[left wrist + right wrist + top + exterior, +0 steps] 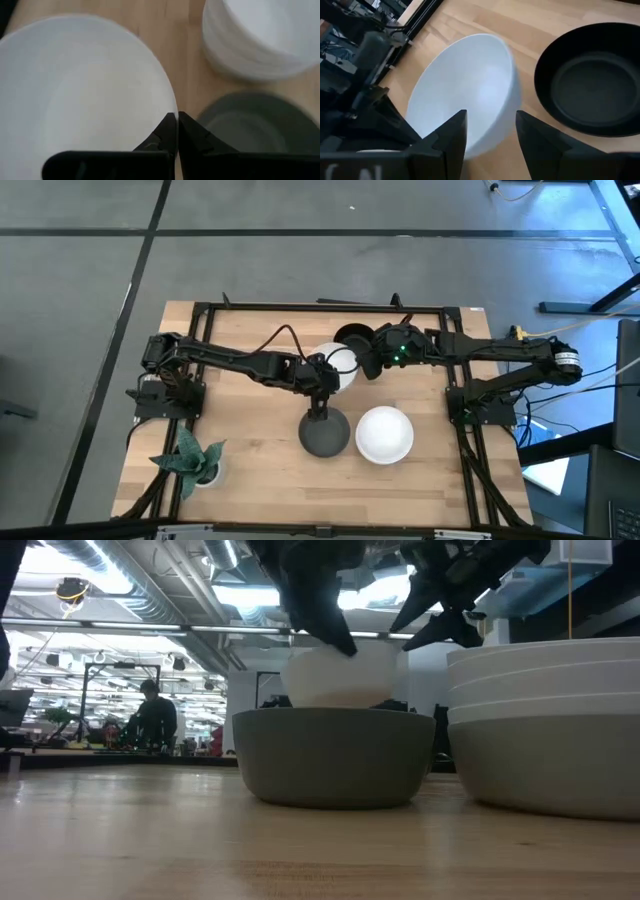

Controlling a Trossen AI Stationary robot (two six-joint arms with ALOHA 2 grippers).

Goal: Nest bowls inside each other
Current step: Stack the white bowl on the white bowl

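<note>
Between the closed fingertips of the left gripper [176, 131] sits the rim of a white bowl [85, 95], pinched and held clear of the table. In the low view this bowl hangs just above and behind the grey bowl [335, 755], not yet lowered into anything.

Status of the nest, judged from the present layout:
- Done — a stack [385, 434] with white bowls nested in a grey one stands just beside the grey bowl, below and to the far side of the left gripper.
- Left — the held white bowl, the empty grey bowl and the glossy black bowl [592, 85] are all separate.

Contents: the grey bowl appears empty; the black bowl is empty and rests on the table [250, 435] just beside the right gripper [490, 131].

The right gripper hovers near the raised white bowl with its fingers spread apart, holding nothing. A potted plant [195, 460] stands well apart from both tools.
</note>
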